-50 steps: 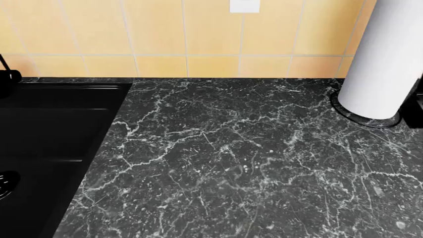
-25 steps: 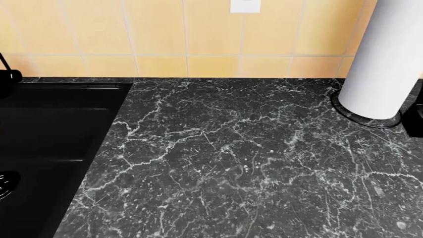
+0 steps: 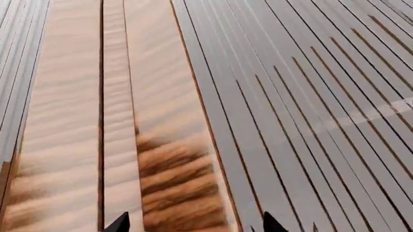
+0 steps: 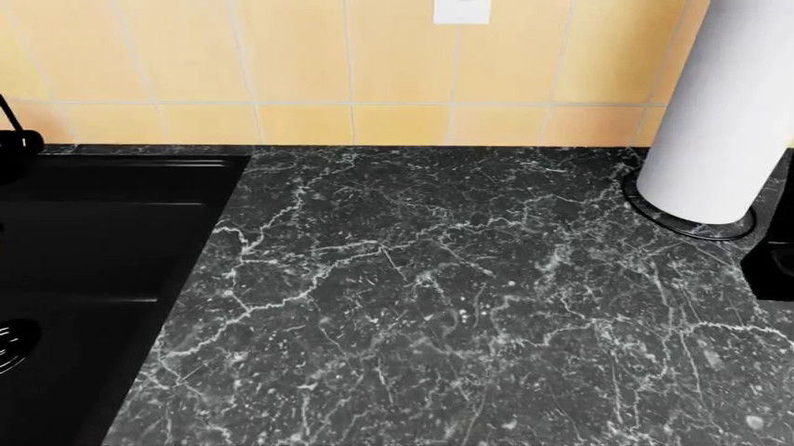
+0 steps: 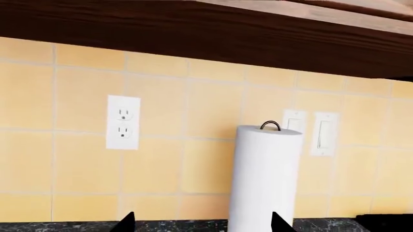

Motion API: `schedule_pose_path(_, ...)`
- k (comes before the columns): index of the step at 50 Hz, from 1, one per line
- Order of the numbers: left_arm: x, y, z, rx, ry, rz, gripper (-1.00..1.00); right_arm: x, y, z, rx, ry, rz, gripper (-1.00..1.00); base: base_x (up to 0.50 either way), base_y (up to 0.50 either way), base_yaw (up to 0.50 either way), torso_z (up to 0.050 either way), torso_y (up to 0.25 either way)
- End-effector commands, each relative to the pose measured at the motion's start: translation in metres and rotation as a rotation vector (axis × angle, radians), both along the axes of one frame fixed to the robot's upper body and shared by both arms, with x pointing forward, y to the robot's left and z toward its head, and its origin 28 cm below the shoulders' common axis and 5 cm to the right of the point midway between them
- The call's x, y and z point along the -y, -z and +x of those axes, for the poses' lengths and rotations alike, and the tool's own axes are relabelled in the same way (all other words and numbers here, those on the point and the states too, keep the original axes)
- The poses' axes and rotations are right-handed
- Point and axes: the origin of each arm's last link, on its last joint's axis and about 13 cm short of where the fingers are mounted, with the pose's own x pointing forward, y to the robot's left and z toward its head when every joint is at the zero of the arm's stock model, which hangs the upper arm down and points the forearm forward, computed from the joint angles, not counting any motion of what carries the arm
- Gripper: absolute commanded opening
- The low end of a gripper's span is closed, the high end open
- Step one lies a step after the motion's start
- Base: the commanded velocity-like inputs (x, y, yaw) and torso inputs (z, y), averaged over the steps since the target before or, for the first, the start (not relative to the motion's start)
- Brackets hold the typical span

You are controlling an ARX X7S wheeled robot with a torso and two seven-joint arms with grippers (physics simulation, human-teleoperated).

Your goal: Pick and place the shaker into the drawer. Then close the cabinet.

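Note:
The shaker is not in any view. I cannot make out the drawer in any view. My left gripper (image 3: pixel 195 226) shows only its two dark fingertips, set wide apart with nothing between them, over a pale grained wood strip (image 3: pixel 161 145) beside grey ribbed boards (image 3: pixel 310 106). My right gripper (image 5: pixel 203 224) is also open and empty, its tips framing the tiled wall and a white paper towel roll (image 5: pixel 266 179). Neither gripper is clearly visible in the head view.
The black marble counter (image 4: pixel 471 297) runs to a yellow tiled wall. A black sink (image 4: pixel 87 260) lies at the left. The paper towel roll (image 4: pixel 726 111) stands at the back right, with a black shape (image 4: pixel 772 265) at the right edge. A wall outlet (image 5: pixel 123 122) and a wood cabinet underside (image 5: pixel 206 29) are ahead.
In the head view the black shape at the right edge has grown larger and reaches lower. The counter, sink and roll have hardly shifted.

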Motion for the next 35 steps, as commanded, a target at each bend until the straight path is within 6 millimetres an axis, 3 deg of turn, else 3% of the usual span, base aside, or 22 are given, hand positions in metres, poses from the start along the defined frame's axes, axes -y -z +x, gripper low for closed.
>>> schedule_pose_path(1,0.045,0.036,0.056,-0.187,0.006,0.254,1.0,0.001,0.008,-0.008,-0.017,-0.006,0.014,1.0,0.0,0.0,0.0,0.0,0.0)
schedule_pose_path(11,0.02,0.08,0.098,-0.339,-0.214,0.314,1.0,0.003,0.014,-0.015,-0.027,-0.009,0.02,1.0,0.0,0.0,0.0,0.0,0.0)
schedule_pose_path(15,0.01,0.12,0.125,-0.457,-0.301,0.411,1.0,0.003,0.015,-0.017,-0.028,-0.014,0.024,1.0,0.0,0.0,0.0,0.0,0.0)
schedule_pose_path(18,0.004,0.161,0.146,-0.551,-0.385,0.515,1.0,0.003,0.016,-0.018,-0.031,-0.016,0.026,1.0,0.0,0.0,0.0,0.0,0.0)
schedule_pose_path(22,-0.006,0.192,0.158,-0.624,-0.48,0.56,1.0,0.004,0.017,-0.019,-0.036,-0.013,0.025,1.0,0.0,0.0,0.0,0.0,0.0)
schedule_pose_path(35,-0.018,0.199,0.16,-0.653,-0.534,0.554,1.0,0.003,0.018,-0.017,-0.039,-0.023,0.026,1.0,0.0,0.0,0.0,0.0,0.0)
